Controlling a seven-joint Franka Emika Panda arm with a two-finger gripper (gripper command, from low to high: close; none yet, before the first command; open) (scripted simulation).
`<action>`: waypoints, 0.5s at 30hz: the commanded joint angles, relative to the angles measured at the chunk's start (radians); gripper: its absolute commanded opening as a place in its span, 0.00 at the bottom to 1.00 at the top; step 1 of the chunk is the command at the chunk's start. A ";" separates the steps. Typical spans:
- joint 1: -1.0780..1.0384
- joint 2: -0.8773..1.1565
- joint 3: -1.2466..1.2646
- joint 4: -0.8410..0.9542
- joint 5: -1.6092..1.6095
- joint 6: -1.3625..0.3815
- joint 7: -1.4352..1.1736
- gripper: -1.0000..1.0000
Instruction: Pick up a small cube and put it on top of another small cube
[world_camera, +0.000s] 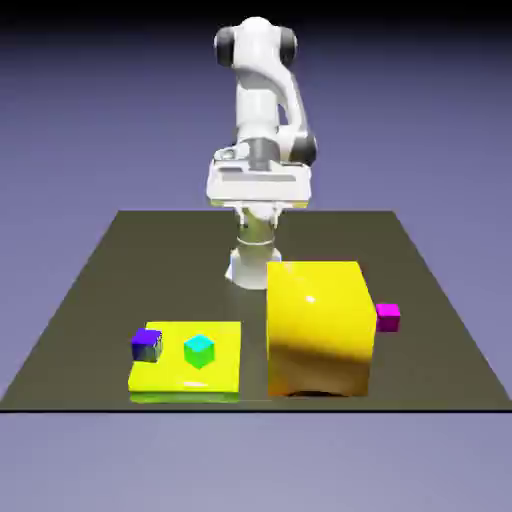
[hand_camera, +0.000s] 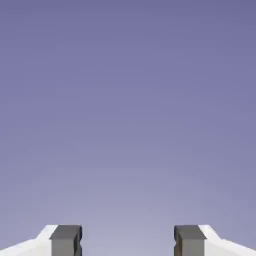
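Observation:
The small cube (world_camera: 388, 317), tiny and magenta-pink, rests on the dark table against the right side of a big yellow block (world_camera: 320, 328). My gripper (world_camera: 258, 188) hangs high near the robot's base, far behind the block and well away from the cube. In the hand view the gripper (hand_camera: 128, 240) is open: its two grey fingertips (hand_camera: 66, 241) stand wide apart with nothing between them, and only the plain backdrop shows beyond. No cube appears in the hand view.
A flat yellow slab (world_camera: 225, 370) lies at the exterior view's front left, carrying a blue-purple cube (world_camera: 147, 345) and a cyan cube (world_camera: 200, 350). The table's front edge (world_camera: 256, 404) runs just below the slab and the block.

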 joint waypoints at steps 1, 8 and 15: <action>0.019 0.023 0.028 0.012 -0.044 -0.014 0.011 0.50; 0.132 0.272 0.188 0.172 -0.221 -0.271 0.037 0.50; 0.245 0.526 0.345 0.336 -0.391 -0.536 0.060 0.50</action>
